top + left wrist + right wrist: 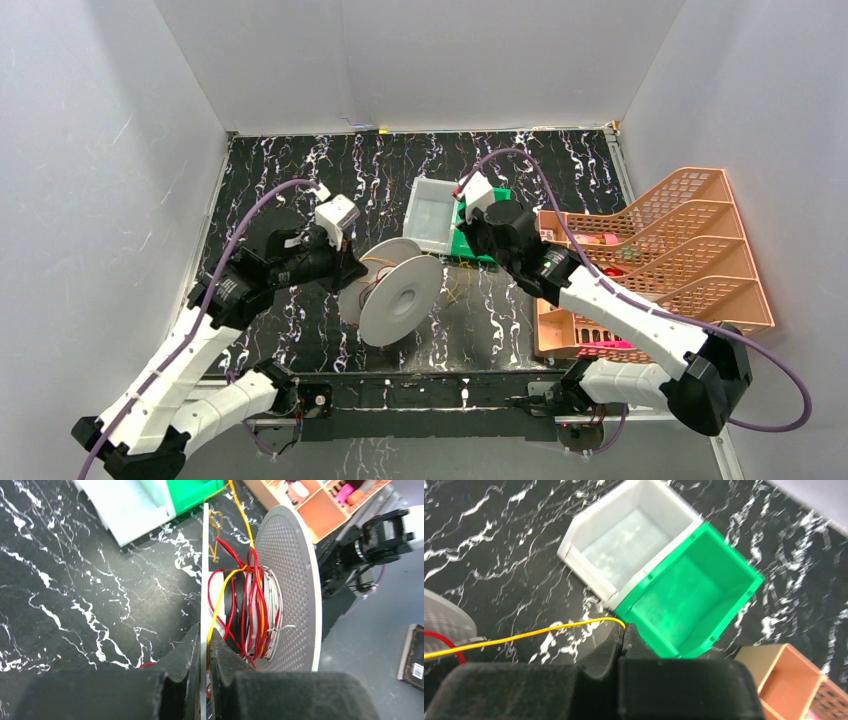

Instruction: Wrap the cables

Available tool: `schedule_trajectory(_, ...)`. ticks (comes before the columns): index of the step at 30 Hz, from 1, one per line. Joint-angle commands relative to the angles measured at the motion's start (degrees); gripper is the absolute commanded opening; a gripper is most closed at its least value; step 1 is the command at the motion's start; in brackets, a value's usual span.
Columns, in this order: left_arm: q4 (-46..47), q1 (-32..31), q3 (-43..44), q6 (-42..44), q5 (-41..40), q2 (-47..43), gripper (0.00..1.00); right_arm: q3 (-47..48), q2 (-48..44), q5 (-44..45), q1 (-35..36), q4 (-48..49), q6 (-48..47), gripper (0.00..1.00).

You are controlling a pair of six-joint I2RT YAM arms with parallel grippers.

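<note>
A white spool (400,295) is held up in the air over the middle of the black marbled table. Red and yellow cables (247,605) are wound loosely round its hub, between its dotted far flange (292,580) and its thin near flange (205,570). My left gripper (205,635) is shut on the edge of that near flange, and a yellow strand runs beside its inner finger. My right gripper (624,628) is shut partway along the yellow cable (524,636), which stretches left towards the spool. In the top view the left gripper (350,272) sits at the spool's left side, and the right gripper (470,238) lies behind and to its right.
A white bin (432,215) and a green bin (694,595) stand side by side behind the spool, just beyond my right fingers. Orange stacked trays (670,250) with small items fill the right side. White walls enclose the table.
</note>
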Motion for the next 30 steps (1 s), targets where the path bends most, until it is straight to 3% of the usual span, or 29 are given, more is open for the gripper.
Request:
schedule_trajectory(1,1.5,0.2,6.4,-2.4,6.7,-2.9,0.0,-5.9,-4.9,-7.3,-1.6,5.9,7.8,0.0)
schedule_trajectory(8,4.9,0.2,12.4,-6.3,9.1,-1.6,0.0,-17.5,-7.5,-20.0,-1.6,15.9,15.8,0.0)
schedule_trajectory(17,11.7,0.1,15.3,-11.0,6.4,-0.2,0.0,-26.9,-7.1,-34.5,-1.6,35.0,26.8,0.0)
schedule_trajectory(23,14.3,0.2,14.7,-11.8,0.6,0.5,0.0,-29.9,-5.5,-39.1,-1.6,43.8,33.3,0.0)
schedule_trajectory(30,15.0,0.2,14.3,-12.0,-0.7,1.8,0.0,-29.0,-8.4,-37.8,-1.6,43.1,34.6,0.0)
